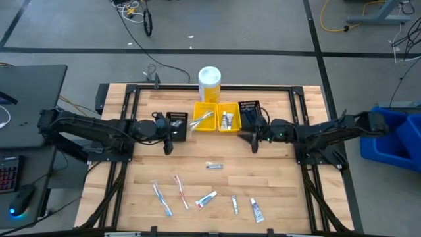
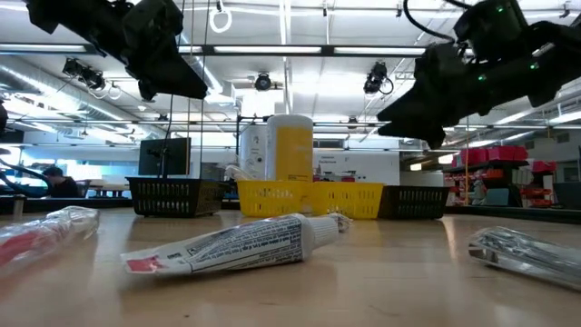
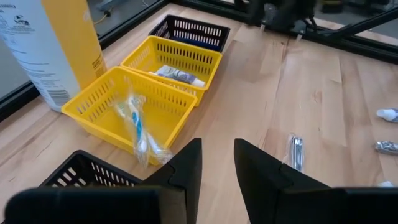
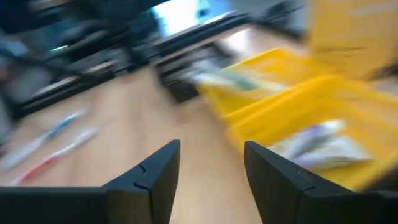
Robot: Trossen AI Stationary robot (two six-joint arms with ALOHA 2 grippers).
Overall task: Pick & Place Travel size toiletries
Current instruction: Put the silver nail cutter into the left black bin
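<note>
Beside the right yellow bin (image 1: pixel 229 117), the right gripper (image 1: pixel 255 141) hangs with fingers apart and empty; a tube (image 1: pixel 225 120) already lies in that bin, so a drop looks done. Opposite, the left gripper (image 1: pixel 168 141) waits, narrowly parted, empty. Next it must reach the toiletries left on the table (image 1: pixel 276 171), perhaps the silvery packet (image 1: pixel 214 165).

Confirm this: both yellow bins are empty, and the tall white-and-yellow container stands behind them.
Not quite. The yellow bins are not empty: the high view shows a wrapped toothbrush in one and a small tube in the other. The white-and-yellow container does stand behind them.
</note>
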